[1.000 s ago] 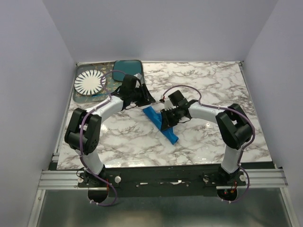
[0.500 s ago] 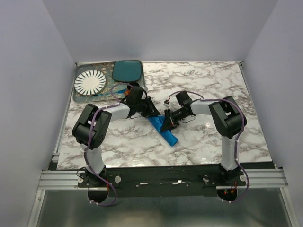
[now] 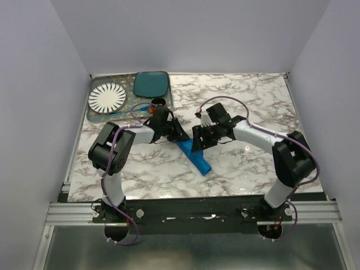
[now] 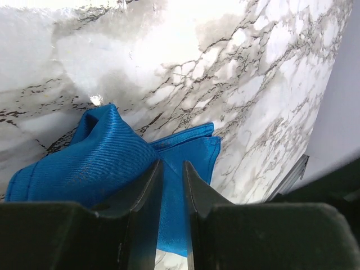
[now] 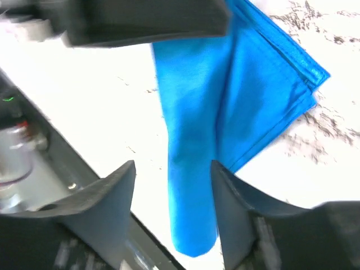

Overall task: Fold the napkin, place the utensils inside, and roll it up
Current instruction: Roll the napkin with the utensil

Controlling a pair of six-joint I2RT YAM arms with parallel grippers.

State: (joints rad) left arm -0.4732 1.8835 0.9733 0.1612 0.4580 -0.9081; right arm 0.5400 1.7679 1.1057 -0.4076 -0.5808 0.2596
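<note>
Where left gripper (image 3: 182, 136) faces right gripper (image 3: 196, 145), one napkin (image 3: 198, 161)

Napkin (image 4: 112, 163) — sheeny woven cloth, tabletop (image 4: 253, 84) — glossy marble

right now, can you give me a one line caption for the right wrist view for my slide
Right gripper open over the folded blue napkin on the marble table.

napkin (image 3: 194, 156) mid-table (image 3: 253, 101), tray (image 3: 93, 117) far-left corner
</note>
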